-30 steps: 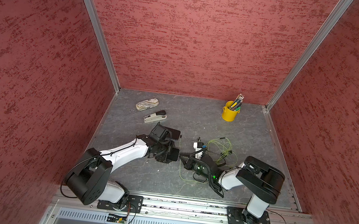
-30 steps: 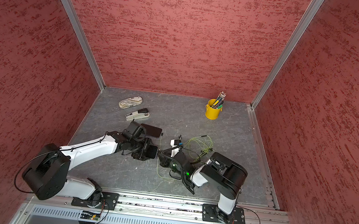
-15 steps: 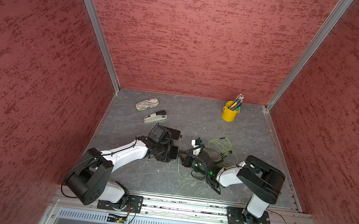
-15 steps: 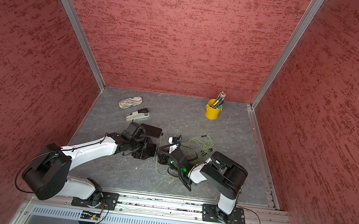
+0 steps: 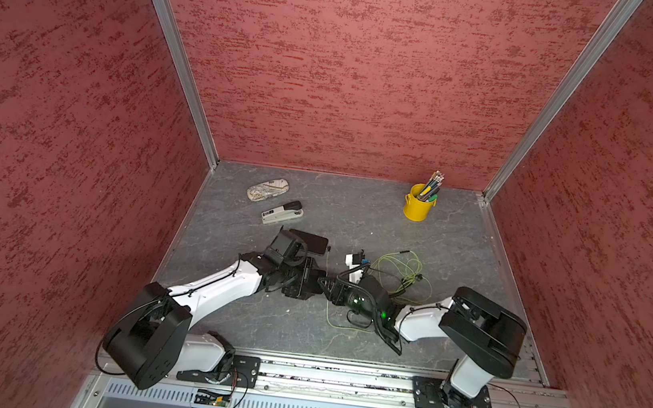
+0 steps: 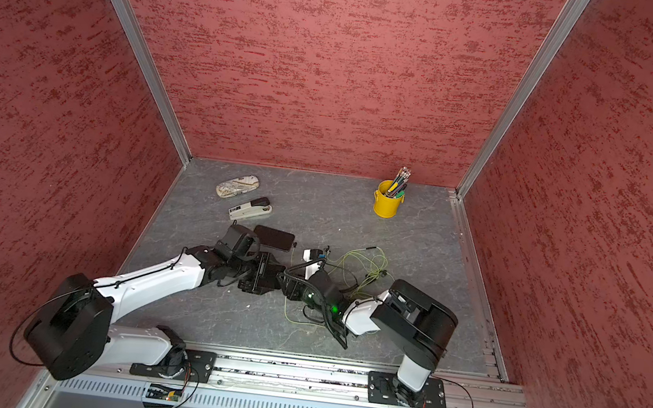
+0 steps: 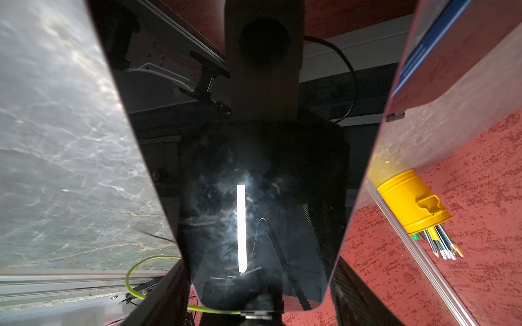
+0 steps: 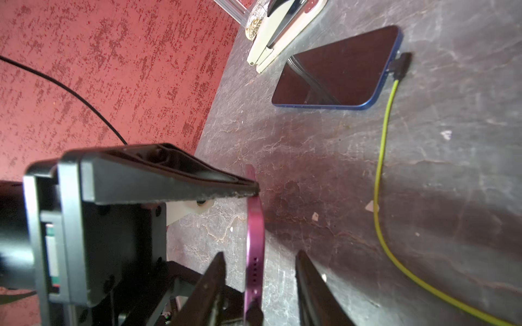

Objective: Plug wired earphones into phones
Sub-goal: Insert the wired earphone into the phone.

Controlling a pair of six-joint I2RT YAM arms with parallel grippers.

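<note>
A top view is showing a grey surface (image 5: 357, 217) walled in red, with two white and black robot arms reaching in from the near edge.

At far left, toward the back, a beige case (image 5: 268, 189) is lying flat. A stapler (image 5: 283, 212) is lying just beside it.

Nearer the middle, the left gripper (image 5: 313, 284) is clamping the purple phone (image 7: 254, 169), which is held off the surface with its screen up. In the left wrist view its dark screen is filling the space between the fingers. A black plug (image 7: 255, 314) is sitting at that phone's far end, and a yellow-green cable (image 7: 135, 271) is running off from it.

Just behind the left gripper, the blue phone (image 8: 339, 67) is lying flat with its screen up. A second plug (image 8: 399, 66) is sitting against its end, and that plug's cable is trailing toward the near edge.

The right gripper (image 8: 260, 254) is facing the left one. Its jaws are standing apart on either side of the purple phone's end, with a gap showing at each fingertip.

The rest of the earphones (image 5: 401, 270) are lying in a loose tangle on the surface just behind the right arm.

At far right, near the back wall, a yellow cup (image 5: 417, 207) is standing upright and holding pencils (image 5: 431, 183).
</note>
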